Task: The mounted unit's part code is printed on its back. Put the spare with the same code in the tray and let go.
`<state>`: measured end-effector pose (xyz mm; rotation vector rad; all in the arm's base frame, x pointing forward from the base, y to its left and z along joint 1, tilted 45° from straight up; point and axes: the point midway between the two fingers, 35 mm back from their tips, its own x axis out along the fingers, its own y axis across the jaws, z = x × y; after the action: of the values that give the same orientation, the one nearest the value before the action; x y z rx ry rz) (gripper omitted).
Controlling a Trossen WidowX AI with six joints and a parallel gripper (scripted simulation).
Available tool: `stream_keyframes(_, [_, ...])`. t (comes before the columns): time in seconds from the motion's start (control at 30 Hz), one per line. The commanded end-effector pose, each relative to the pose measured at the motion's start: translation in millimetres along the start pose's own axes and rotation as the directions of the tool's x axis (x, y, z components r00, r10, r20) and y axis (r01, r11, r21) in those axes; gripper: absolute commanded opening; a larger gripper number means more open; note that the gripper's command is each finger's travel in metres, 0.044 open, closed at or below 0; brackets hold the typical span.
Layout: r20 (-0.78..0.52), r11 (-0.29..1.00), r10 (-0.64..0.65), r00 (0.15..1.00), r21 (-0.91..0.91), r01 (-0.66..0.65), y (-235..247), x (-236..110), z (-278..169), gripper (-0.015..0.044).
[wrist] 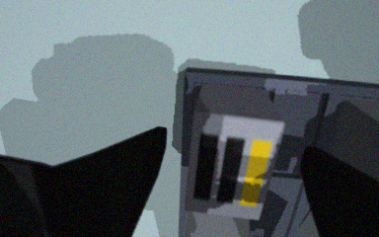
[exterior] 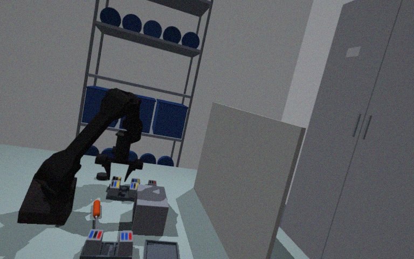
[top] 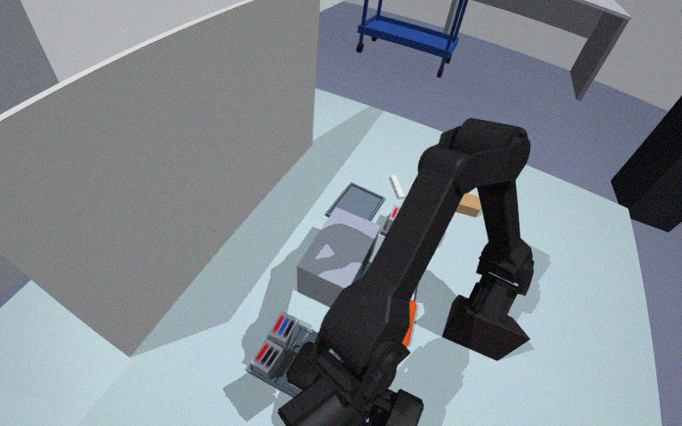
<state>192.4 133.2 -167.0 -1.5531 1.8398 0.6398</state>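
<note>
My gripper [exterior: 117, 179] [wrist: 234, 146] is open and hangs low over the far rack of spares [exterior: 120, 195] [wrist: 296, 101]. In the wrist view its two dark fingers straddle a grey spare [wrist: 242, 163] marked with two black stripes and one yellow stripe, without touching it. Other spares stand in that rack, two of them in the top view: a red-blue-black one [top: 282, 326] and a red-black-black one [top: 266, 354]. The mounted unit [top: 337, 261] [exterior: 151, 210] is a grey box in the middle. The dark tray [top: 355, 201] [exterior: 161, 249] lies in front of it. A second rack holds a blue-black-red spare [exterior: 95, 234] and a blue-blue-red spare [exterior: 125, 235].
An orange-handled screwdriver [exterior: 96, 208] [top: 411, 321] lies between the racks. A white bar [top: 396, 186] and a tan block [top: 468, 204] lie near the tray. A dark puck [exterior: 102, 176] sits behind the far rack. A tall grey partition [top: 150, 176] [exterior: 244, 183] stands along one side.
</note>
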Motion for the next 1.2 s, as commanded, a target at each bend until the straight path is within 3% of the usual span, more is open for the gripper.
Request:
stream_keyframes(0.0, [-0.013, 1.0, 0.002, 1.0, -0.008, -0.002, 1.7, 10.2, -3.0, 0.03])
stream_keyframes(0.67, [-0.014, 1.0, 0.002, 1.0, -0.008, -0.002, 2.5, 23.8, -4.9, 0.03])
stream_keyframes(0.83, [-0.01, 1.0, 0.004, 1.0, -0.002, -0.004, 2.4, 22.8, -4.1, 0.0169])
stream_keyframes(1.1, [-0.01, 1.0, 0.004, 1.0, -0.002, -0.004, 2.4, 22.8, -4.1, 0.0115])
stream_keyframes(1.17, [-0.01, 1.0, 0.004, 1.0, -0.002, -0.004, 2.4, 22.8, -4.1, 0.0063])
